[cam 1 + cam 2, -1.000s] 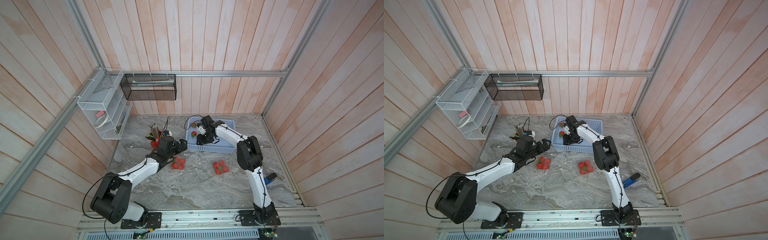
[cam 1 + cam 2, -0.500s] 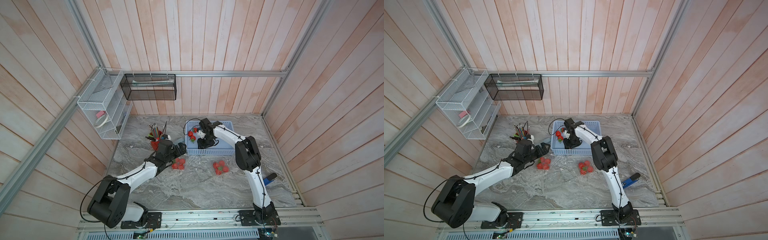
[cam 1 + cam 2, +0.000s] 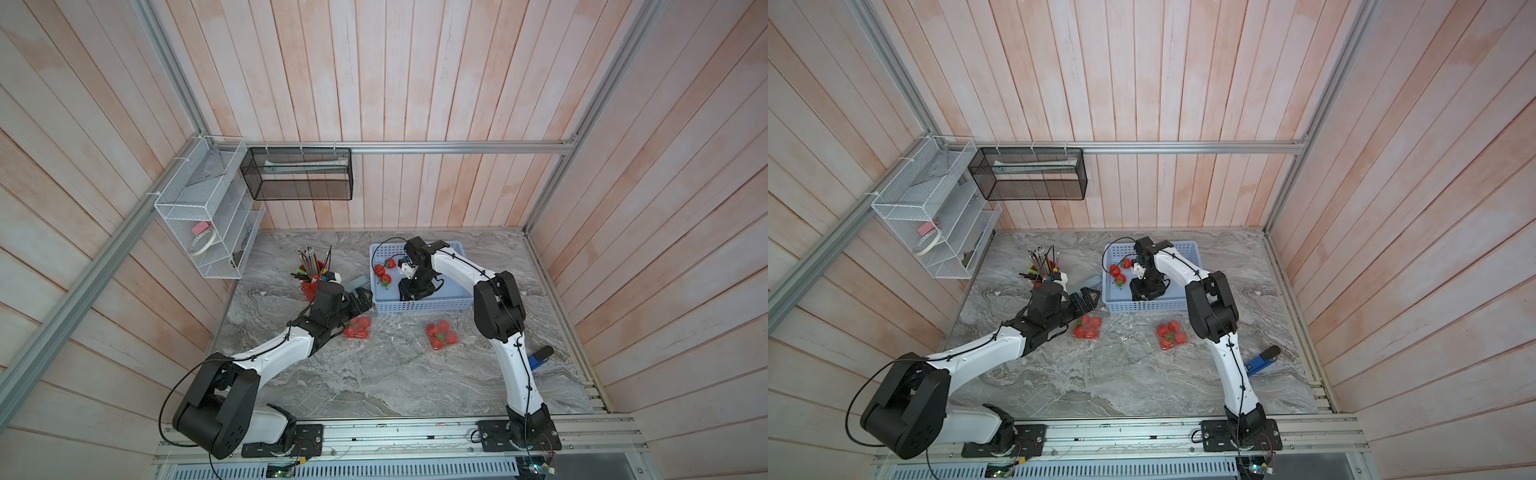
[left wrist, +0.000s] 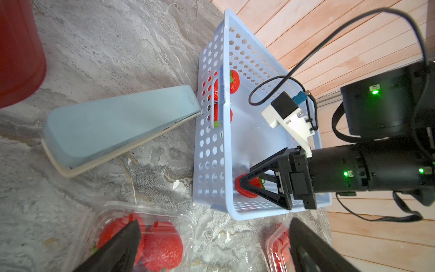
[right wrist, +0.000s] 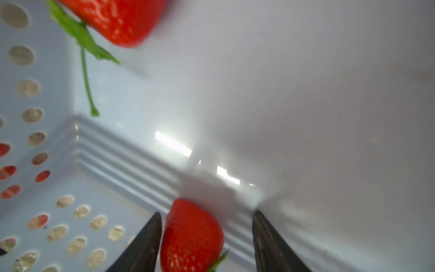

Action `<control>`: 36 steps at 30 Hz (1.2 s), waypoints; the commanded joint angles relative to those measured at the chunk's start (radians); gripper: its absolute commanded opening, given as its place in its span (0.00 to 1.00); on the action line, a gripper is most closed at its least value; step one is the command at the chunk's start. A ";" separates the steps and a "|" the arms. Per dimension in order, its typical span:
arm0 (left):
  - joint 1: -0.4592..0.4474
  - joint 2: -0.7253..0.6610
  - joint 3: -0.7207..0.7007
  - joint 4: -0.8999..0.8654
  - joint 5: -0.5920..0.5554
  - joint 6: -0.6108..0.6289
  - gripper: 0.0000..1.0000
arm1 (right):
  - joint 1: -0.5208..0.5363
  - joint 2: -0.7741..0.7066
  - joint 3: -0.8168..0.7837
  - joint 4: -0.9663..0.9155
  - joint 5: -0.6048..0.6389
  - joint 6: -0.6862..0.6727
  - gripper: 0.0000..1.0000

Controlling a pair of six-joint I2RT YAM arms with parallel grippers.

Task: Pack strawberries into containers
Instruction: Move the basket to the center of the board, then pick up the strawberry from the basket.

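Loosely, the right gripper (image 5: 207,212), jaws parted, straddles a strawberry (image 5: 191,235) in the basket (image 5: 306,94).

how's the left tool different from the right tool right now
The left tool hangs above the table by a clear container; the right tool is down inside the blue basket. The left tool has nothing between its fingers; the right tool straddles a strawberry, one finger against it, the other apart. The left tool's jaws stand wider than the right tool's. Both are open, gripping nothing.
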 commanded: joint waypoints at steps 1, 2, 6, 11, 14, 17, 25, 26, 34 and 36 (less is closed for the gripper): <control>0.004 -0.023 -0.018 0.037 0.015 -0.009 1.00 | -0.002 -0.012 -0.069 -0.088 -0.048 -0.015 0.62; 0.003 -0.026 -0.024 0.045 0.021 -0.013 1.00 | -0.002 -0.019 -0.082 -0.088 -0.051 -0.011 0.61; 0.004 -0.032 -0.043 0.069 0.028 -0.025 1.00 | 0.002 -0.028 -0.126 -0.077 -0.071 -0.005 0.54; 0.004 -0.044 -0.046 0.056 0.030 -0.023 1.00 | 0.003 -0.033 -0.180 -0.023 -0.136 -0.003 0.35; 0.004 -0.064 -0.049 0.040 0.024 -0.021 1.00 | 0.000 -0.032 -0.186 0.001 -0.159 0.003 0.22; 0.004 -0.091 -0.054 0.022 0.008 -0.016 1.00 | -0.004 -0.042 -0.181 0.026 -0.174 0.015 0.17; 0.004 -0.119 -0.056 0.007 -0.016 -0.010 1.00 | -0.013 -0.121 -0.148 0.096 -0.161 0.053 0.01; 0.004 -0.116 -0.053 0.005 -0.015 -0.010 1.00 | -0.013 -0.139 -0.152 0.112 -0.159 0.058 0.00; 0.004 -0.132 -0.047 -0.011 -0.027 -0.004 1.00 | -0.014 -0.312 -0.295 0.289 -0.105 0.103 0.00; 0.006 -0.144 -0.046 -0.025 -0.037 0.001 1.00 | -0.010 -0.372 -0.353 0.331 -0.077 0.115 0.00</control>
